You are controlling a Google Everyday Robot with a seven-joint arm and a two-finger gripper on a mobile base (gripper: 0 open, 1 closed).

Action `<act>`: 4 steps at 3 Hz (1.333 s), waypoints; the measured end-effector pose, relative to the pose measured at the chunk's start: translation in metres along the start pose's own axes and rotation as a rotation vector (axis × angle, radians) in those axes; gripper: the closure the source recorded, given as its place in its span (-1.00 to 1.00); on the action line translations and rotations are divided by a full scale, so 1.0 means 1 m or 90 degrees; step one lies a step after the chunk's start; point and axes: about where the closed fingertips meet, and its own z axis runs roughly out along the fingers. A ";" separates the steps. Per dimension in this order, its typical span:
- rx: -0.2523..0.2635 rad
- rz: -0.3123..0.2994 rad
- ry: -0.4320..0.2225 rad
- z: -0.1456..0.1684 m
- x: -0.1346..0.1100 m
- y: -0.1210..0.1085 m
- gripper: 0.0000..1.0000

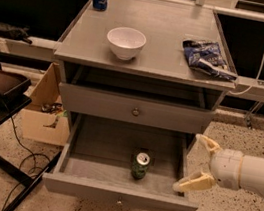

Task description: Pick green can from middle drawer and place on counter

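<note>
Can (140, 165) stands upright in the drawer (82, 188), mid-width, close to its front wall. Our gripper (188, 162) hangs at the drawer's right wall, fingers spread wide, holding nothing.

Risks as we see them:
- Coming in sideways, the lower finger clips that wall & jolts the drawer.
- A glancing touch tips the can, which prob. rolls across the drawer's bare floor.
- Lifting too far back in the drawer, we hit the upper front (97, 102) above it.
- On the counter (167, 48) above, bowl (126, 42) & bag (207, 58) limit room.
</note>
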 end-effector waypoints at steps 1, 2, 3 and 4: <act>-0.010 0.008 -0.004 0.007 0.008 0.003 -1.00; -0.021 -0.004 -0.027 0.018 0.007 0.002 -1.00; -0.058 -0.034 -0.102 0.065 0.017 -0.007 -1.00; -0.088 -0.068 -0.182 0.118 0.034 -0.025 -1.00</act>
